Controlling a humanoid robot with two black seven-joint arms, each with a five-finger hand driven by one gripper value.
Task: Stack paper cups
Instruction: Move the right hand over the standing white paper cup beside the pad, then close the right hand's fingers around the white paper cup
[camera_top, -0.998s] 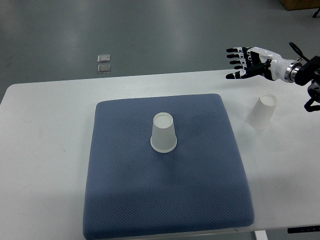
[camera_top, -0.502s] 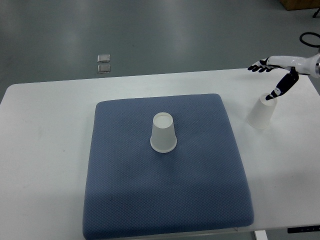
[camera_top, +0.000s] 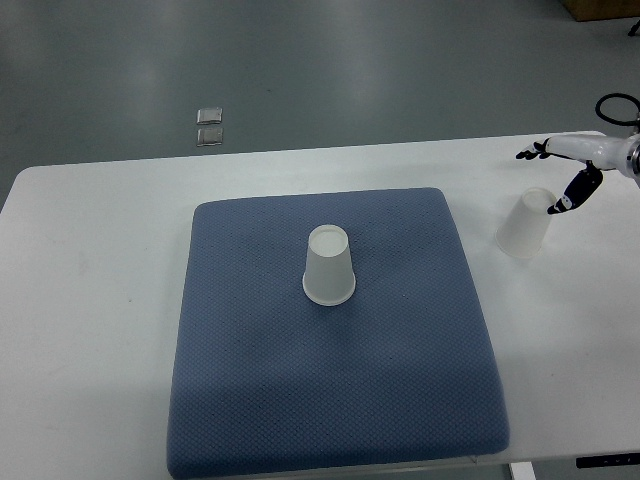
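Right hand (camera_top: 568, 170) has pulled back toward the right edge, fingers spread and empty, thumb tip by the upturned cup (camera_top: 525, 223) just left below it; grasp seems near.

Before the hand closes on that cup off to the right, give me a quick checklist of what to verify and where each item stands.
1. Right hand open, holding nothing: ok.
2. Hand around the cup on the table: not ok; thumb near its top, fingers above and behind it.
3. That cup upside down, standing on the white table: ok.
4. Cup on the blue mat upside down, ready as the stack base: ok.
5. Path between the two cups free: ok.
6. Left hand clear: cannot tell, not in view.
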